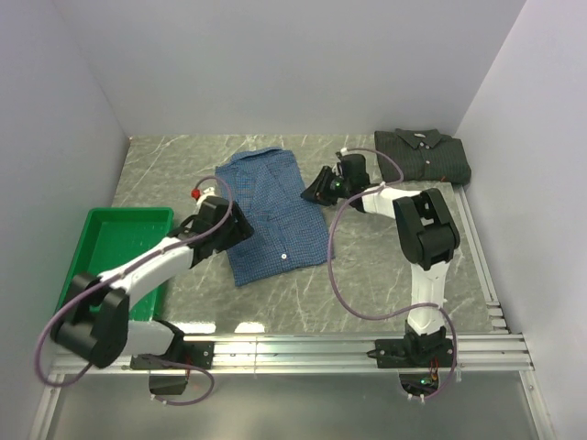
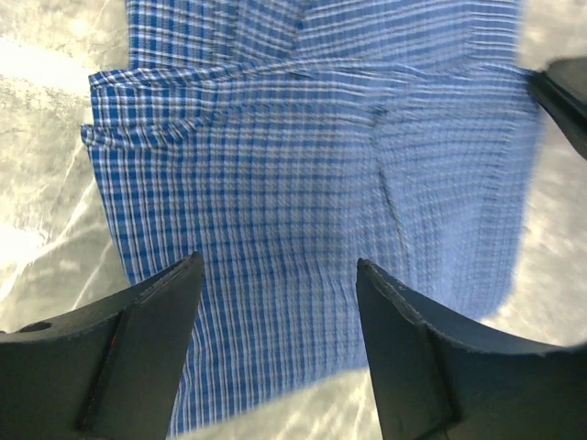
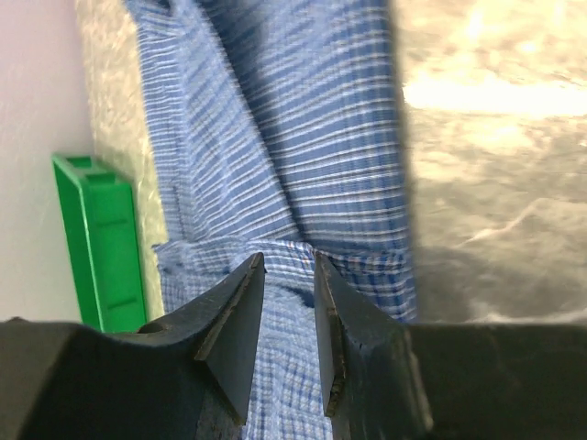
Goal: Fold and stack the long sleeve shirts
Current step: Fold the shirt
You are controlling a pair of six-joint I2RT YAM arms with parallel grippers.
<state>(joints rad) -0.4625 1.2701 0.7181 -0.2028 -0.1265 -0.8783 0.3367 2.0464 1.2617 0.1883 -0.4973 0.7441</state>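
Note:
The blue checked long sleeve shirt (image 1: 271, 215) lies folded flat in the middle of the table, collar toward the back. My left gripper (image 1: 238, 229) hovers over its left edge, open; in the left wrist view the checked cloth (image 2: 312, 183) lies below the gripper (image 2: 278, 261), nothing between the fingers. My right gripper (image 1: 317, 189) sits at the shirt's right edge. In the right wrist view its jaws (image 3: 289, 258) stand slightly parted over a folded hem of the shirt (image 3: 312, 119), not pinching it. The dark long sleeve shirt (image 1: 424, 154) lies folded at the back right.
A green plastic tray (image 1: 110, 240) stands at the left, beside the left arm, also seen in the right wrist view (image 3: 101, 238). Aluminium rails (image 1: 479, 247) run along the right and near edges. White walls close in the back and sides.

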